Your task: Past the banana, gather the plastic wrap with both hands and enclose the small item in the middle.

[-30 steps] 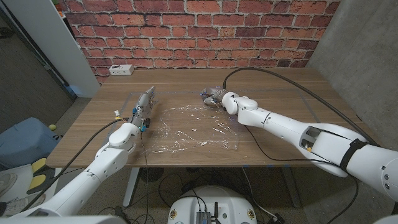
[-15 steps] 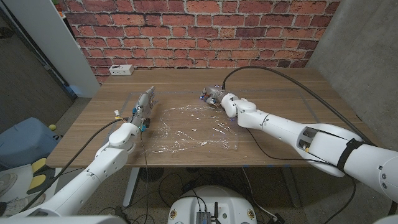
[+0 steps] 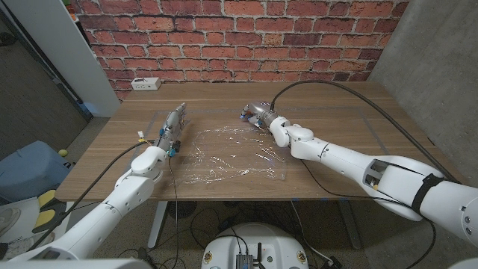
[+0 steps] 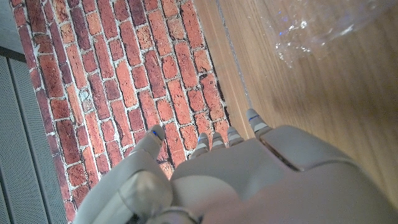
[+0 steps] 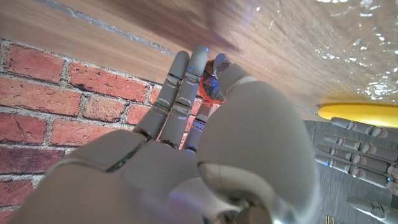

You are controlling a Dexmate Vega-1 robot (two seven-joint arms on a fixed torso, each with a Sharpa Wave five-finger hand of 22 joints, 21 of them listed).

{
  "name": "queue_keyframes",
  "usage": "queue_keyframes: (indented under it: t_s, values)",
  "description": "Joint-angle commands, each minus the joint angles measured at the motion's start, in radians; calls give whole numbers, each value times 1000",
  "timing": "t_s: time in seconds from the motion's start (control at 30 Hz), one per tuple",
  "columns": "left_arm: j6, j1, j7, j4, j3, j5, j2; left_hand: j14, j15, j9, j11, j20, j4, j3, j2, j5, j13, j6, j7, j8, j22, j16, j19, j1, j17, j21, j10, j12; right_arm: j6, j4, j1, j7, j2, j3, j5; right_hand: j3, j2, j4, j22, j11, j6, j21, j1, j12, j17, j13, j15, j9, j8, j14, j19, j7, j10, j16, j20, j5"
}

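Wrap (image 3: 235, 155) lying spread on worktop (image 3: 336, 112), ungathered. Left hand (image 3: 173, 125) waiting beside it, fingers extended, holding nothing. Right hand (image 3: 256, 114) at far edge, grip unclear.

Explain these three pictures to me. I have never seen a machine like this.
This is a two-armed robot standing at a wooden table. The wide picture comes from a camera on its head. The other two come from cameras on each wrist, looking along the palm side of that hand, so they appear turned. A crumpled sheet of plastic wrap lies between the hands. The left robot hand holds nothing. The right robot hand has a small red-and-blue item at its fingertips; whether it grips it is unclear. A banana shows in the right wrist view.
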Motion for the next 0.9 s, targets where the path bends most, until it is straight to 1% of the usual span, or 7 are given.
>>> queue_keyframes:
  t_s: [0.03, 0.07, 0.2, 0.3, 0.6, 0.9]
  values:
    - [2, -30, -26, 27, 15, 4, -7, 0, -3, 6, -2, 4, -4, -2, 3, 3, 4, -1, -5, -1, 2, -4, 0, -8, 3, -4, -4, 0, 3, -162, -75, -52, -78, 55, -39, 1, 22, 6, 2, 21, 48, 12, 40, 20, 7, 26, -123, 4, -3, 10, -6, 31, 123, -5, -125, 8]
    - [1, -35, -32, 33, 17, 4, -8, -2, -5, 6, -3, 4, -4, -2, 3, 3, 4, -1, -5, -1, 2, -4, -1, -8, 3, -5, -5, 0, -8, -191, -86, -46, -90, 59, -48, 0, 22, 7, 2, 22, 49, 14, 40, 21, 8, 26, -123, 4, -3, 12, -6, 30, 124, -5, -125, 8]
    - [-4, -47, -42, 46, 23, 6, -12, -2, -5, 6, -2, 4, -4, -2, 3, 3, 4, -2, -6, -2, 2, -4, -1, -9, 3, -6, -5, 0, -30, -249, -110, -27, -114, 74, -67, -2, 22, 9, 2, 20, 52, 21, 41, 23, 12, 29, -123, 5, -4, 18, -8, 30, 130, -5, -126, 8]
    - [-7, -55, -51, 54, 26, 6, -16, -2, -5, 6, -3, 5, -4, -2, 3, 3, 4, -2, -6, -2, 2, -4, -1, -9, 3, -6, -5, 0, -41, -286, -130, -20, -130, 86, -79, -3, 21, 10, 1, 18, 56, 27, 41, 27, 14, 31, -123, 5, -4, 22, -10, 30, 140, -6, -125, 8]
    - [-12, -70, -65, 66, 35, 10, -20, -1, -5, 6, -2, 4, -5, -2, 3, 3, 4, -2, -6, -2, 2, -4, 0, -10, 3, -8, -5, 0, -72, -390, -190, 10, -172, 116, -115, -6, 19, 11, -1, 19, 57, 39, 41, 29, 19, 37, -122, 6, -8, 25, -17, 27, 140, -13, -124, 8]
    - [-15, -72, -71, 64, 39, 11, -20, -1, -6, 6, -3, 4, -6, -2, 3, 3, 4, -2, -6, -2, 2, -4, 2, -11, 3, -9, -4, 0, -100, -487, -250, 41, -208, 142, -152, -8, 18, 12, -3, 19, 59, 50, 41, 30, 23, 42, -123, 7, -11, 28, -23, 27, 142, -18, -125, 8]
